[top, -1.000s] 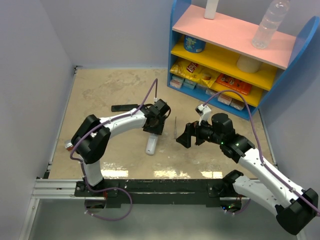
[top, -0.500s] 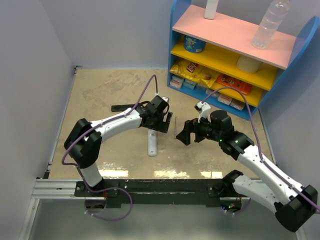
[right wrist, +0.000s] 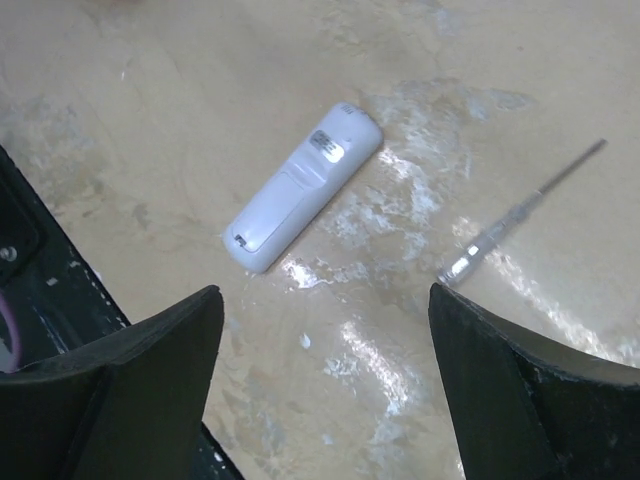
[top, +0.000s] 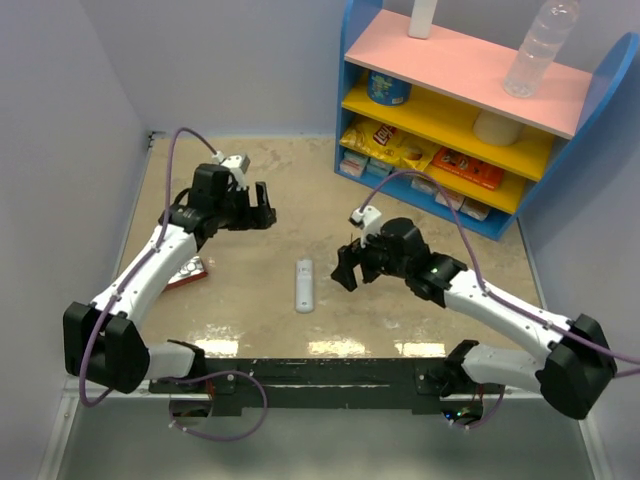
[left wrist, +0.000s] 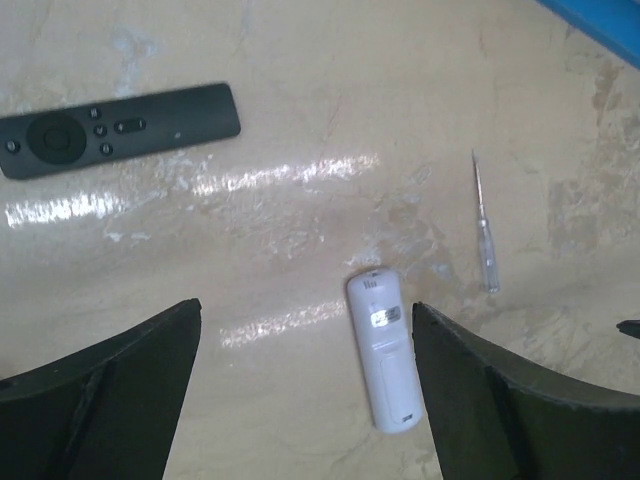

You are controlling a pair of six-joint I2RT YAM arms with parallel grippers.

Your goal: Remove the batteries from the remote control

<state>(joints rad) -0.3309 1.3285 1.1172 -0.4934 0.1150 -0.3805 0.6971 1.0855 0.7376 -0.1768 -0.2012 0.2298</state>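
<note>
With both pincers spread wide, the sound move looks to be pinning the white remote (top: 304,285) with one and sliding its cover off with the other. The right gripper (top: 343,268) hovers just right of it, and the left gripper (top: 264,206) hangs well off its far end. It lies back-up, cover seemingly shut. No batteries show; presumably they are inside. A thin screwdriver (right wrist: 520,215) lies near it.
</note>
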